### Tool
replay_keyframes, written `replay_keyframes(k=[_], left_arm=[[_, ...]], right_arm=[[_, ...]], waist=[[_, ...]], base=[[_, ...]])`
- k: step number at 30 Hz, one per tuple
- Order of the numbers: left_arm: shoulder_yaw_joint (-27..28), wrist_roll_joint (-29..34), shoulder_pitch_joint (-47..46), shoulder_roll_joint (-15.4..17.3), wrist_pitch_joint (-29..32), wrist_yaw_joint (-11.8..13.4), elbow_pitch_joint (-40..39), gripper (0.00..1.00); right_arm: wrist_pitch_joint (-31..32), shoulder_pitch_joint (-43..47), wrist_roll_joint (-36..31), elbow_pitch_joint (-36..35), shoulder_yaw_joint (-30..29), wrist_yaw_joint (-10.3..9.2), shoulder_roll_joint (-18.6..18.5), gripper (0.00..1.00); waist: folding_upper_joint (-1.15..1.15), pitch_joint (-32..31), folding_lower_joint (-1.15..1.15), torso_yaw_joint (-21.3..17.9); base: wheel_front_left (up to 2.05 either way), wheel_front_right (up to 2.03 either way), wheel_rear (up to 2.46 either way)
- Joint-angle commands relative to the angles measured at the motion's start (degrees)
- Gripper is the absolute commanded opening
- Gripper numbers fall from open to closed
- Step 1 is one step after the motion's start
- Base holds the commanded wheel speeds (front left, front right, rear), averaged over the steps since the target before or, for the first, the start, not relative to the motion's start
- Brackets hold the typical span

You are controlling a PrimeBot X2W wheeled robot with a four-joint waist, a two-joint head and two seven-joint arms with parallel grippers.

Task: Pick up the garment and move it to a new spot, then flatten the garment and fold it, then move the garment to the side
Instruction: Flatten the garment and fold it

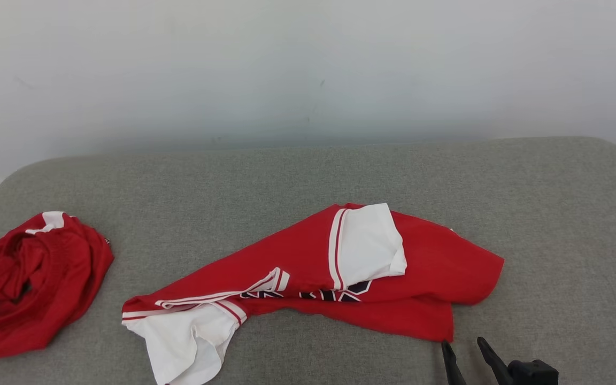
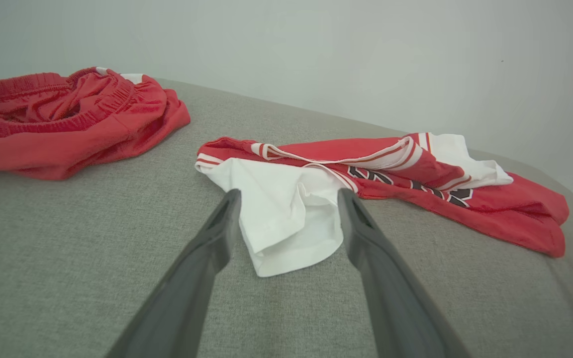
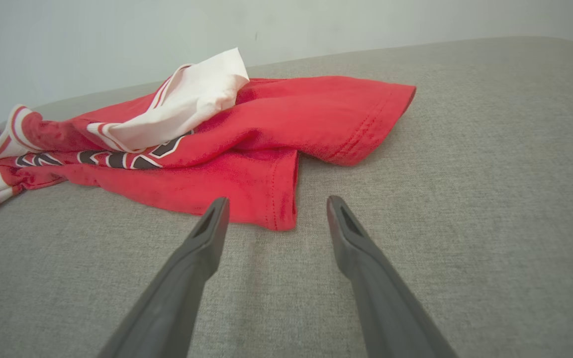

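The garment (image 1: 308, 267) is a red jersey with white sleeves and dark lettering, lying crumpled and half folded over itself in the middle of the grey padded surface (image 1: 554, 214). In the left wrist view my left gripper (image 2: 290, 194) is open, its fingers pointing at the garment (image 2: 416, 169) with the white sleeve end lying just ahead of and between the tips. My right gripper (image 1: 463, 343) is open at the lower right, just short of the jersey's red hem corner. In the right wrist view, that gripper (image 3: 277, 201) frames the hem of the garment (image 3: 266, 129).
A second red piece of clothing (image 1: 35, 283) lies bunched at the surface's left edge, also seen in the left wrist view (image 2: 67, 119). A pale wall (image 1: 308, 64) stands behind the surface. Bare grey cloth stretches to the right of the jersey.
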Motion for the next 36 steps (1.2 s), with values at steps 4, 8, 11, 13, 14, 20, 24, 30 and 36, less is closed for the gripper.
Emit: replay_keyframes(k=[4,8,11,13,14,20,24,30,36], left_arm=[[-0.47,1.66,-0.45,-0.52,-0.17,-1.4,1.3,1.0],[-0.77,2.17,-0.92,-0.68,-0.17,-2.06,1.92,1.0],[-1.16,2.61,-0.9,-0.73,-0.17,-2.48,2.64,1.0],[-1.47,2.92,-1.1,-0.76,-0.17,-2.86,3.13,1.0],[-1.6,3.09,-1.23,-0.76,-0.17,-2.87,3.27,1.0],[-1.68,3.19,-1.7,-0.77,-0.17,-3.16,4.12,1.0],[-1.9,3.39,-1.76,-0.77,-0.17,-3.24,4.49,1.0],[-1.71,3.54,-2.35,-0.77,-0.17,-3.26,4.75,1.0],[-1.26,3.79,-2.75,-0.78,-0.17,-3.33,5.0,1.0]], right_arm=[[-0.07,-4.49,0.64,7.46,0.9,0.03,-0.7,1.0],[-0.07,-6.42,1.23,11.44,1.38,0.03,-0.86,1.0],[-0.07,-7.51,0.78,13.41,0.63,0.03,-0.59,1.0],[-0.07,-7.78,-0.41,14.26,-0.48,0.03,-0.33,1.0],[-0.07,-7.98,-0.94,14.48,-0.87,0.03,-0.14,1.0],[-0.07,-9.0,-3.44,15.11,-2.29,0.03,0.67,1.0],[-0.07,-9.89,-4.78,15.91,-1.9,0.03,0.93,0.23],[-0.07,-10.97,-5.34,17.24,-1.67,0.03,0.69,0.0],[-0.07,-10.4,-5.61,16.28,-1.82,0.03,-0.7,0.0]], waist=[[0.0,0.79,0.0,1.71],[0.0,0.98,0.0,2.43],[0.0,1.04,0.0,2.97],[0.0,1.35,0.0,3.27],[0.0,1.45,0.0,3.34],[0.0,2.03,0.0,3.29],[0.0,2.25,0.0,3.12],[0.0,2.67,0.0,2.86],[0.0,2.9,0.0,2.37]], base=[[0.0,0.0,0.0],[0.0,0.0,0.0],[0.0,0.0,0.0],[0.0,0.0,0.0],[0.0,0.0,0.0],[0.0,0.0,0.0],[0.0,0.0,0.0],[0.0,0.0,0.0],[0.0,0.0,0.0]])
